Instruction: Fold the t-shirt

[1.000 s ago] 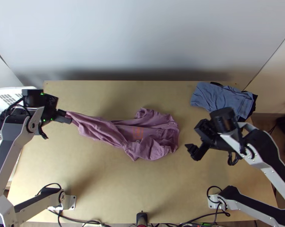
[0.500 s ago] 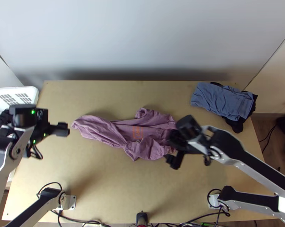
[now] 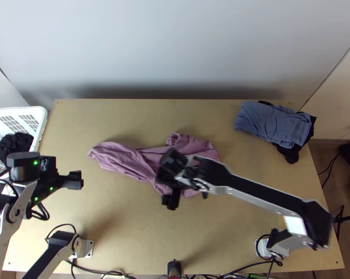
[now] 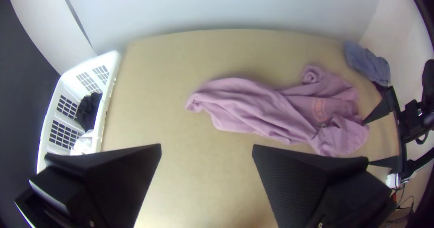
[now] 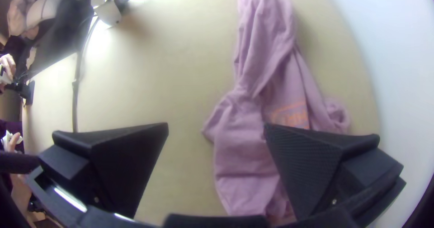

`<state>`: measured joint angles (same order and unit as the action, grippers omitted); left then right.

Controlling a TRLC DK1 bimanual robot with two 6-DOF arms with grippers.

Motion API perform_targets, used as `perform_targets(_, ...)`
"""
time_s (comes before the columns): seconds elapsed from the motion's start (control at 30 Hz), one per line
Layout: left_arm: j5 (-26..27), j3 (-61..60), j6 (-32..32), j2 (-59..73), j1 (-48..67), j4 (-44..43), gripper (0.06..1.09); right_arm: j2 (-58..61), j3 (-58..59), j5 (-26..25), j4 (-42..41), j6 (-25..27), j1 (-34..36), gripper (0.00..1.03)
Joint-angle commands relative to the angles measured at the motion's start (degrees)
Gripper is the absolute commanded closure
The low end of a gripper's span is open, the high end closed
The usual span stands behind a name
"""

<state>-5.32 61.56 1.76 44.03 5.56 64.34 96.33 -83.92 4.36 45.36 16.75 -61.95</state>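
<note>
The pink t-shirt lies bunched and twisted lengthwise mid-table, with its orange print facing up on the wider part. My left gripper stands left of the shirt's narrow end, apart from it; in the left wrist view the left gripper is open over bare wood. My right gripper is above the shirt's near edge at the middle, hiding part of the cloth. In the right wrist view the right gripper is open, one finger in front of the shirt, nothing between the fingertips but shirt and table beyond.
At the back right lies a folded blue cloth on a black one. A white basket with dark cloth stands beyond the table's left edge. The right arm stretches across the table's right half.
The left gripper has let go of the shirt's left end, which dropped to the table, and moved toward the near side. My right gripper swung left from beside the shirt to above it.
</note>
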Motion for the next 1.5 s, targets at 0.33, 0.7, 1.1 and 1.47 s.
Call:
perform_targets(0.33,1.10,-9.88,0.61,-8.17,-0.90,0.97,0.11,19.42,-9.42,-0.23,-8.63,0.74,0.61,0.09)
perform_targets(0.7,1.10,-12.08,0.26,-7.73,-0.82,-1.32,0.11,21.35,-7.84,-0.32,-8.71,0.91,2.45,0.12)
perform_targets(1.1,1.10,-12.08,-0.53,-4.57,-0.38,-4.57,0.11,19.59,-6.08,-0.23,-8.71,1.62,4.12,1.00)
perform_targets(1.47,2.07,-11.11,-2.02,0.71,0.33,-9.32,0.11,6.15,-5.20,-0.23,-2.21,1.09,9.13,1.00)
